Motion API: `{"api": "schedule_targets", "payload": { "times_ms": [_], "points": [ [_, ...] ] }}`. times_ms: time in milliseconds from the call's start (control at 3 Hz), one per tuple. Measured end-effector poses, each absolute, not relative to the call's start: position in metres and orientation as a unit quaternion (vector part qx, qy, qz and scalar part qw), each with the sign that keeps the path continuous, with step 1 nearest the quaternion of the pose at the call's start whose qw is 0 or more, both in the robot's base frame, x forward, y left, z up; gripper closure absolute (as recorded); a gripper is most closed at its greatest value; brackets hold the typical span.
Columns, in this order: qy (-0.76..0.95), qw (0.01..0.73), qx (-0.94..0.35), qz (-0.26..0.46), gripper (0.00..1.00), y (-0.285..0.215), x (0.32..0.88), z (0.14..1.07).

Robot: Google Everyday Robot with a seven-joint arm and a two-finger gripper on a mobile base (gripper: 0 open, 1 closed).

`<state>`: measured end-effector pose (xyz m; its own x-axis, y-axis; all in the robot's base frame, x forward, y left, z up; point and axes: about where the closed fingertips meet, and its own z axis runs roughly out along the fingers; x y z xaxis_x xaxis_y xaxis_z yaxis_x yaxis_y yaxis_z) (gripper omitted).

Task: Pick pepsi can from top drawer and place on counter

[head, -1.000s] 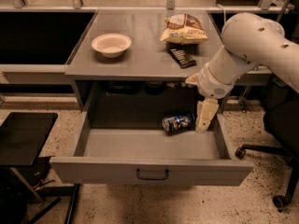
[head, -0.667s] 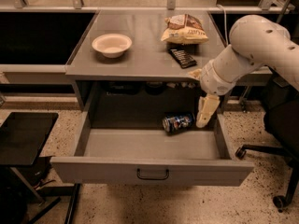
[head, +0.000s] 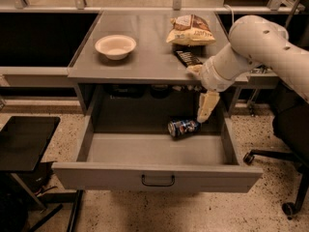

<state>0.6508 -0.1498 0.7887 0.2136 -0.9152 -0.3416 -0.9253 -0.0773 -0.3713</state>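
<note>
- While the bench (head: 145, 64) over the top drawer (head: 96, 175) carries a bowl (head: 115, 46), a chip bag (head: 190, 30) and a dark packet (head: 187, 58), bare surface shows beside them. The placing step, not yet begun, looks to have room.
- Pulled wide open below the bench, the top drawer has a floor that is bare apart from the can, so the opening needs no further work.
- Reaching in from the drawer's right side, the arm (head: 260, 37) bends down over the drawer's back right part.
- Pointing down into the drawer near its back right, the hand (head: 206, 108) does not hold the can. It is open.
- Lying on its side on the drawer floor, toward the back and right of centre, the pepsi can (head: 183, 128) is just beside the hand's tip. Contact cannot be made out.
- I judge the step in hand to be the reach for the pick. The next move calls for setting the hand across the can's round body and closing on it. After that, the can must be lifted clear of the bench lip above the drawer.
</note>
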Motion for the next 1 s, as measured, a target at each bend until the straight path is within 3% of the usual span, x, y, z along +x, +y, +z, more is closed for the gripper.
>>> {"api": "schedule_targets", "payload": {
  "times_ms": [333, 1000],
  "points": [
    [0.627, 0.260, -0.734, 0.009, 0.00, -0.150, 0.651, 0.788],
    [0.642, 0.274, -0.716, -0.016, 0.00, -0.148, 0.597, 0.839]
  ]
}}
